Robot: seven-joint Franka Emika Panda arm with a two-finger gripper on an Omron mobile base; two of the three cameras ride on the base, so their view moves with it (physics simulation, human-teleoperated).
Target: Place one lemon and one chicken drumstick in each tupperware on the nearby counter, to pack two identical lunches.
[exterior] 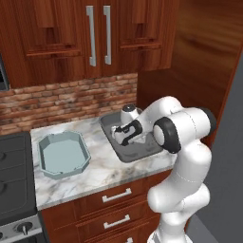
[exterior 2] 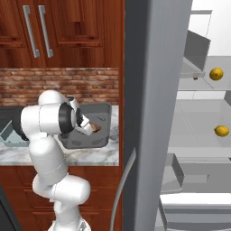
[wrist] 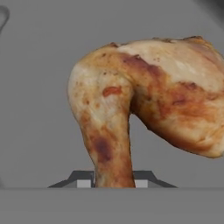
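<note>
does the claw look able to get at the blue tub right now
Probably yes. The pale blue tub sits open on the counter with nothing inside or between it and the arm. But the claw is shut on a chicken drumstick over the dark grey tub.

A rendered home kitchen is shown. Reddish-brown wooden wall cabinets (exterior: 95, 35) with long silver bar handles (exterior: 90, 35) are hung above a red brick backsplash (exterior: 66, 99). Below it, a white-grey marbled stone table (exterior: 102, 168) is set over matching wooden drawers (exterior: 116, 197) with silver handles. A black stove top (exterior: 14, 175) with a knob (exterior: 21, 229) at its front is fitted at the left end of the table. In the right base view, an open refrigerator (exterior 2: 149, 113) with a grey door is seen, and two lemons (exterior 2: 216, 74) are kept on its pale shelves (exterior 2: 198, 94). Food tubs are laid out on the table: a pale blue-grey one (exterior: 63, 154) and a dark grey one (exterior: 137, 151).
</note>
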